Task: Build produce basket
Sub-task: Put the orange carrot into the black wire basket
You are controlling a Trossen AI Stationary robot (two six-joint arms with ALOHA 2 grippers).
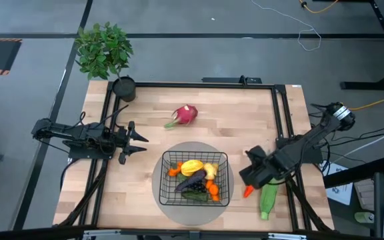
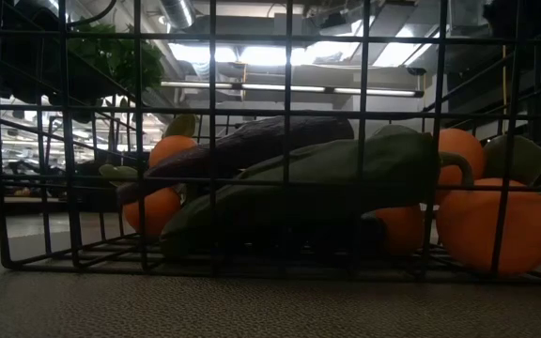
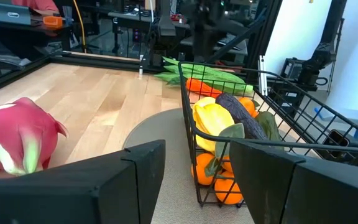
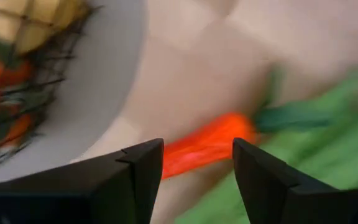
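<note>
The black wire basket stands on a round grey mat at the table's near middle. It holds yellow fruit, a purple eggplant, orange pieces and a dark green cucumber. A pink dragon fruit lies on the wood beyond it. An orange carrot and a long green husk lie to the right of the basket. My right gripper hangs open above the carrot and points down. My left gripper is open and level at the table's left, facing the basket.
A leafy plant in a black pot stands at the table's far left corner. A black frame runs along the table's edges. Bare wood lies between the dragon fruit and the right rail, and left of the mat.
</note>
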